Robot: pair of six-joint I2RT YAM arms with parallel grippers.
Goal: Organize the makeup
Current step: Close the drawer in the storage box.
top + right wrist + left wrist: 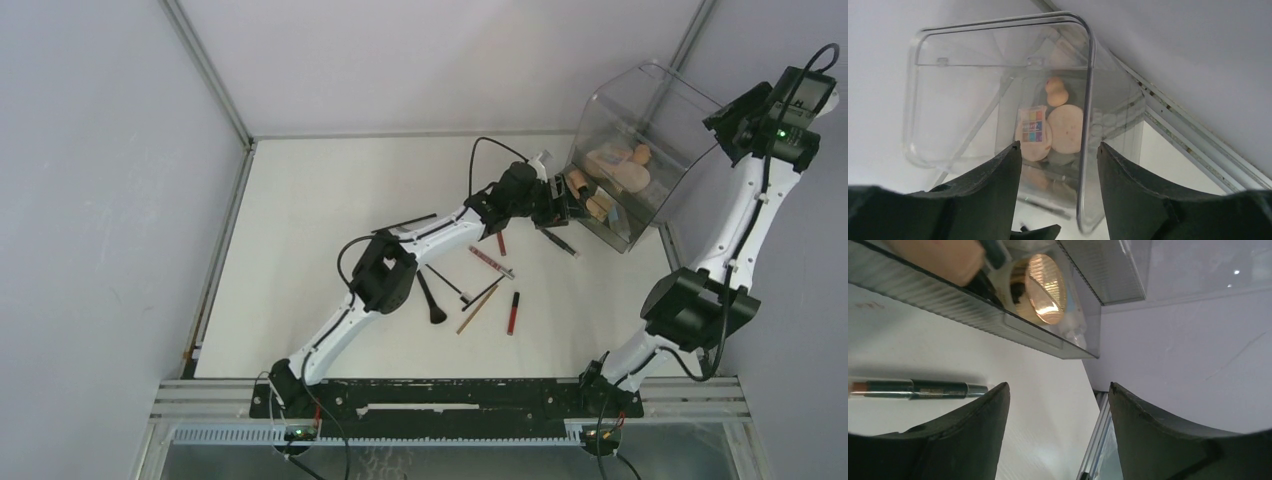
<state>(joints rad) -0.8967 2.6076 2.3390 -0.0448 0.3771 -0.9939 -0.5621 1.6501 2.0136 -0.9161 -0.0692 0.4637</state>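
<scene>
The left gripper (1058, 387) is low over the table (300, 250), just beside the open front of the clear organizer box (650, 110). Its two fingers stand apart, and between them only the bare table and the wall can be seen; they hold nothing. A dark green pencil (918, 388) lies flat on the table just beside the left finger (973, 435); whether it touches the finger, I cannot tell. In front of this gripper, inside the lower part of the box, a golden compact (1040, 287) rests next to a tan bottle (943, 257).

The right gripper (1055, 145) hangs high, above the box. Its fingers are also apart and clamp nothing. Beyond the gap, inside the box, lie a colour palette (1032, 131), a round beige compact (1065, 129) and a beige sponge (1056, 91), close together.

The rest of the makeup is loose on the table under the left arm: a black brush (432, 300), a red lip tube (513, 312), a tan pencil (478, 310) and a pink tube (492, 262)
</scene>
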